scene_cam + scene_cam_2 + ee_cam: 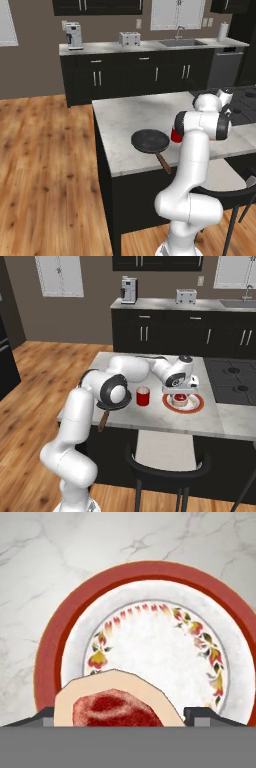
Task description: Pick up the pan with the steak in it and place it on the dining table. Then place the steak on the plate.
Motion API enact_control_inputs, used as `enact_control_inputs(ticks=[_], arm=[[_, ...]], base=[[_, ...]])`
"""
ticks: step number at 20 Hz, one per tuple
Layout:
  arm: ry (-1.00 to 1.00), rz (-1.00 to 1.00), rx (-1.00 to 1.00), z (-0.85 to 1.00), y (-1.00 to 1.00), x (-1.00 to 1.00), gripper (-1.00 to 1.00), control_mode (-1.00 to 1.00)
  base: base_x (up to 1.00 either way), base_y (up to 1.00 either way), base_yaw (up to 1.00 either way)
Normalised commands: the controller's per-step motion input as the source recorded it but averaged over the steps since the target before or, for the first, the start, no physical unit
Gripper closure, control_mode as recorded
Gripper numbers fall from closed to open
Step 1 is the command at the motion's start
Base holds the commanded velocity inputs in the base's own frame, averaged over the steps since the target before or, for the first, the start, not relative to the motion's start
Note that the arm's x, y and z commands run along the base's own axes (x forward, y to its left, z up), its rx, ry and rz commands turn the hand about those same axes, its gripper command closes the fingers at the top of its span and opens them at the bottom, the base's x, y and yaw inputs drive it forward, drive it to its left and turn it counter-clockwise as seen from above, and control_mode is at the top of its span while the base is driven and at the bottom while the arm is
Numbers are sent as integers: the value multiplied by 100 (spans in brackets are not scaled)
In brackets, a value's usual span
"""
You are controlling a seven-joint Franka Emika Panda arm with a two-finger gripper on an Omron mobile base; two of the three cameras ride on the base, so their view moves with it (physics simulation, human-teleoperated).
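Two dark fingertips (44, 716) flank the steak (116, 704), jaws spread wide around it (a firm hold is uncertain) above the plate (55, 637). Beyond, the empty pan (150, 141) rests on the dining table (125, 120). Risk: the meat sits near the plate's edge and could land partly off its rim.

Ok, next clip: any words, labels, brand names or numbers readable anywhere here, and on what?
None readable.
The plate carries a painted floral ring, not lettering.
The coffee machine and toaster on the counter show no legible marking; both are too small to tell.
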Motion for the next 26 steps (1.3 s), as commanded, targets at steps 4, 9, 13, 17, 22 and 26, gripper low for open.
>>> enact_control_inputs(ticks=[4,9,13,17,22,26], arm=[[0,0,0,0,0,0,100,-100],[0,-1,0,0,0,11,-100,-100],[0,-2,1,2,0,28,-100,-100],[0,-3,0,0,0,33,-100,-100],[0,-2,0,0,-1,36,-100,-100],[1,-2,2,24,-3,11,-100,-100]], base=[[0,0,0],[0,0,0],[0,0,0],[0,0,0],[0,0,0],[0,0,0]])
